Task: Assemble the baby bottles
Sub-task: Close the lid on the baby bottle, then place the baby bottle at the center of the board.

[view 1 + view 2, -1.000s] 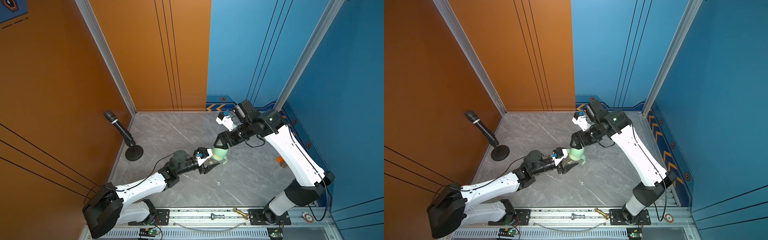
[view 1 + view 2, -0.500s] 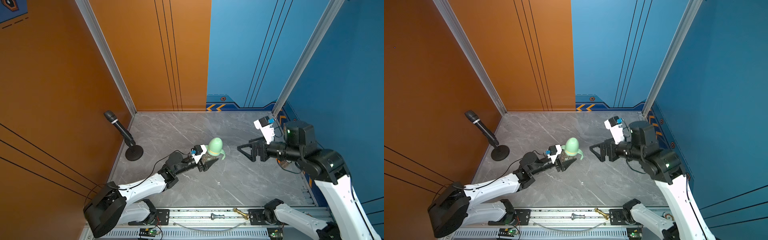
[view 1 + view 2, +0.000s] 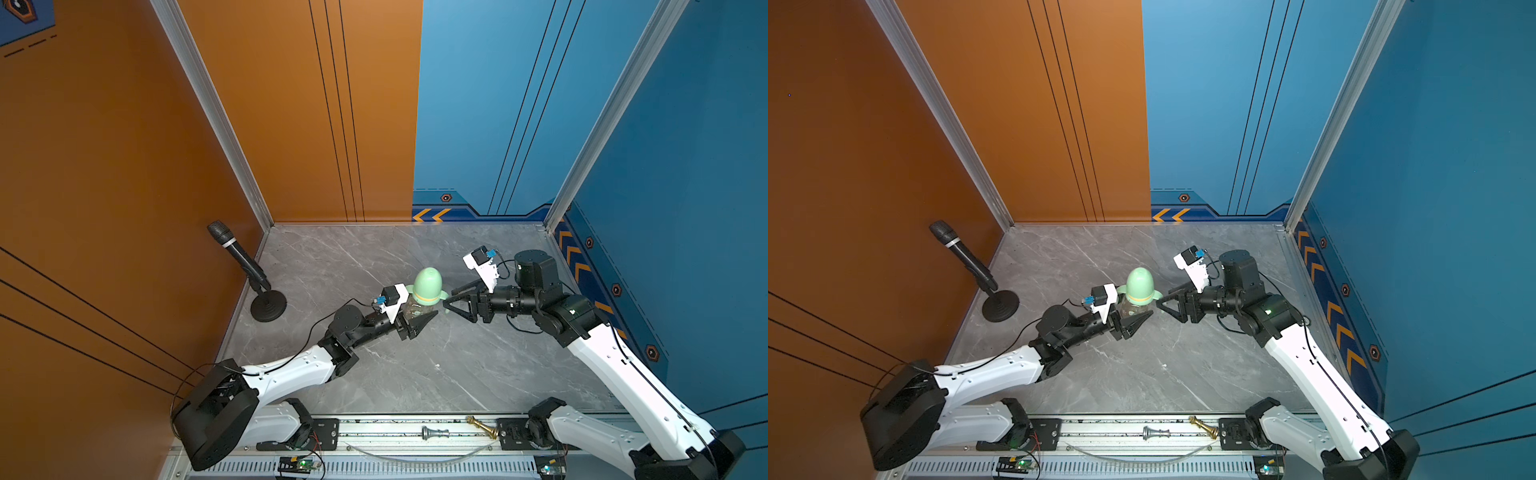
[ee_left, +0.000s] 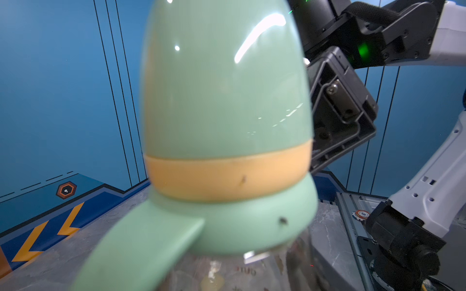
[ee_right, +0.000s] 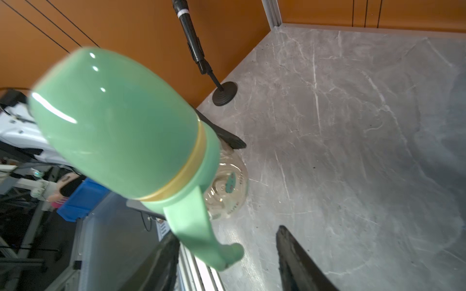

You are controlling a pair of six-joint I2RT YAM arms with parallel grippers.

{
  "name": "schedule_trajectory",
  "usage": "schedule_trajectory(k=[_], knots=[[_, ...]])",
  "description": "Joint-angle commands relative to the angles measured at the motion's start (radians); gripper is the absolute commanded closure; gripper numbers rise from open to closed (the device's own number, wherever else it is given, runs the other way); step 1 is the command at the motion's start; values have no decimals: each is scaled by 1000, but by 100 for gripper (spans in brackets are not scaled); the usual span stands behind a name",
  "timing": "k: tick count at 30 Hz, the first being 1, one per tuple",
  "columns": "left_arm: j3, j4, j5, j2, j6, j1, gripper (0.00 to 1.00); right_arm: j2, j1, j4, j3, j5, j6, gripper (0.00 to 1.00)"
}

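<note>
High above the middle of the grey counter the baby bottle is held upright, with its dome cap already sitting on the yellow collar above the green handle ring. Its clear body is clamped by the left gripper, low down. Just beside it, the right gripper is parted to a middle width and holds nothing; one handle lies between its fingers in the right wrist view. I think the risk is here: if this gripper closes or pulls on the handle, it can twist the ring, loosen the cap, or tip the bottle out of the low grasp.
</note>
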Motion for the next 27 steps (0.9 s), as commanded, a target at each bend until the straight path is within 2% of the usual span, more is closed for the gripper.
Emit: schedule_trajectory(k=[1,2,7,13,16,21,23,27], knots=[[20,52,28,15,-17,-6,98,9,0,111,-19,-29,-4,44],[23,54,31,20,-18,-6,98,16,0,112,-18,-48,-3,44],[28,83,23,37,-39,-1,98,33,8,89,-24,-92,-15,56],[45,94,32,51,-50,4,98,2,3,57,-50,-87,-39,49],[51,94,30,54,-52,6,98,-14,0,69,-69,-83,-35,52],[62,94,38,63,-58,1,98,-22,0,109,-87,-69,-5,65],[68,94,45,71,-58,0,98,-24,3,113,-83,-57,-1,78],[72,101,32,78,-58,-6,96,-39,14,122,-83,-43,4,84]])
